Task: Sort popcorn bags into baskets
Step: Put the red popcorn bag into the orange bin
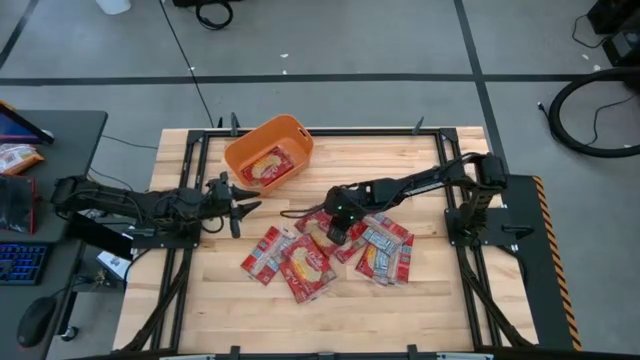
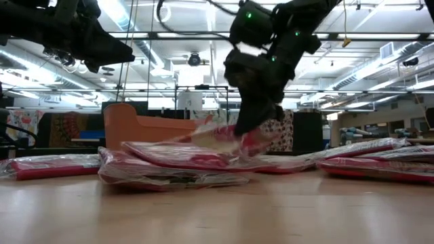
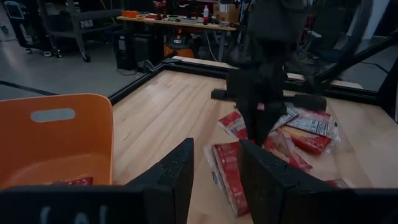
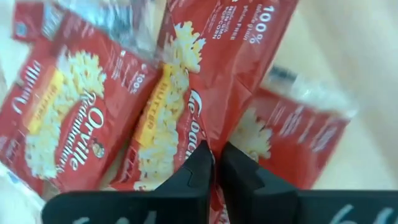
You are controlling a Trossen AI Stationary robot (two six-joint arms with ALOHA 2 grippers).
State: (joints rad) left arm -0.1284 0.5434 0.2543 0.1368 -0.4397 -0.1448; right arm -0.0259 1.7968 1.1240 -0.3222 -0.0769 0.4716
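Note:
Several flat red popcorn bags (image 1: pixel 310 262) lie in an overlapping pile at the table's middle. One more bag (image 1: pixel 268 165) lies inside the orange basket (image 1: pixel 243 143), which stands toward the far left. My right gripper (image 1: pixel 338 228) is down on the far side of the pile, shut on a bag (image 4: pixel 186 106). My left gripper (image 1: pixel 243 207) is open and hovers level between basket and pile, touching nothing. In the left wrist view the left gripper (image 3: pixel 214 171) has the basket wall (image 3: pixel 56 140) beside it and the pile (image 3: pixel 280 134) ahead. My right gripper pinches one popcorn bag between its two fingers at an edge (image 4: pixel 208 134), coming from above and pointing down. In the low view the held end (image 2: pixel 227 132) is raised and the bag slants down, with its other end (image 2: pixel 156 152) resting on the pile.
A black frame (image 1: pixel 190 160) runs around the wooden table top. Bare wood shows along the near edge (image 1: pixel 330 320) and at the far right (image 1: pixel 400 150). A desk with a keyboard (image 1: pixel 20 262) stands left of the table.

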